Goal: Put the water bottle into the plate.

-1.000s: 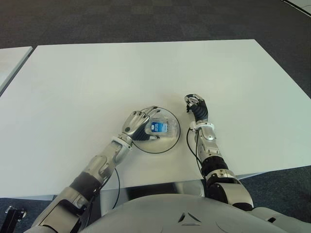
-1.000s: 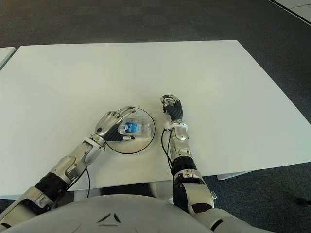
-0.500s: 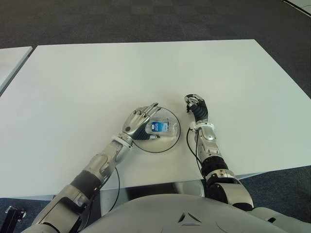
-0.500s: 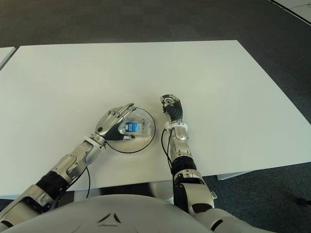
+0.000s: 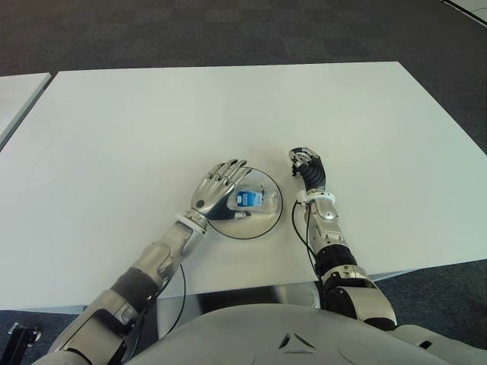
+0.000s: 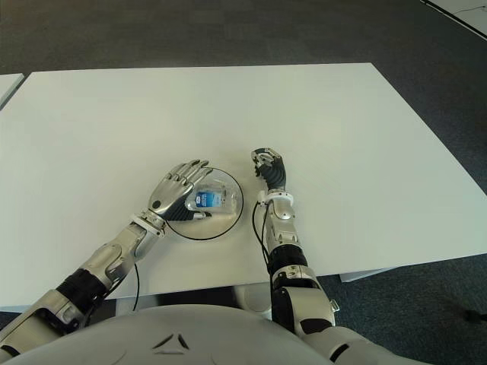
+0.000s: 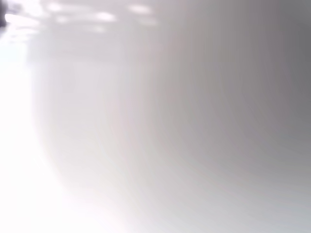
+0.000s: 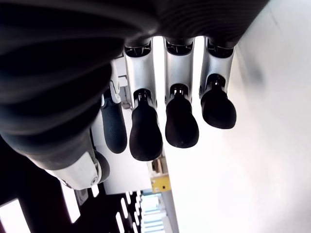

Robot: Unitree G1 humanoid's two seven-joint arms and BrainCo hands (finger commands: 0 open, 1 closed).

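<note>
A small clear water bottle (image 5: 249, 199) with a blue label lies on its side inside the clear round plate (image 5: 268, 220) near the table's front. My left hand (image 5: 218, 188) hovers over the plate's left part with its fingers spread and nothing held; its thumb reaches under the bottle's near side. The left wrist view shows only a pale blur. My right hand (image 5: 306, 164) shows just right of the plate, fingers curled with nothing in them, as the right wrist view confirms.
The white table (image 5: 228, 114) stretches wide behind and to both sides of the plate. A second white table's corner (image 5: 15, 95) shows at the far left. Dark carpet (image 5: 228, 30) lies beyond.
My left hand's fingers have lifted off the bottle and spread wider. The bottle stays lying in the plate. The right hand has not moved.
</note>
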